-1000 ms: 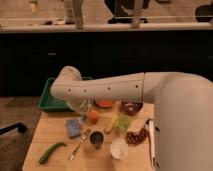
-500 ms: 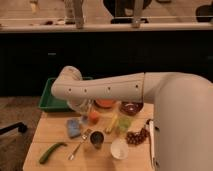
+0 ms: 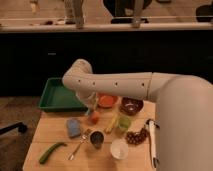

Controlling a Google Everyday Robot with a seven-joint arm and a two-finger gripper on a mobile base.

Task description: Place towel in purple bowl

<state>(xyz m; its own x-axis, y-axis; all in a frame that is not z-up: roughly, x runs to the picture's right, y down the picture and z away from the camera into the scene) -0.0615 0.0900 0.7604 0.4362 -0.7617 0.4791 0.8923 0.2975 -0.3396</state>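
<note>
The towel [image 3: 74, 127] is a small blue-grey folded cloth lying on the wooden table [image 3: 55, 136], left of centre. The purple bowl [image 3: 131, 105] is dark and stands at the back of the table, right of an orange bowl [image 3: 106, 100]. My white arm reaches in from the right, bends at an elbow, and drops towards the table. The gripper [image 3: 92, 107] hangs below that bend, just above an orange fruit [image 3: 94, 117]. It is up and to the right of the towel and apart from it. It is well left of the purple bowl.
A green tray [image 3: 59, 95] sits at the table's back left. A banana [image 3: 112, 123], green cup [image 3: 123, 124], grapes [image 3: 136, 136], white cup [image 3: 119, 148], dark can [image 3: 96, 138], fork [image 3: 80, 143] and green vegetable [image 3: 50, 152] crowd the table.
</note>
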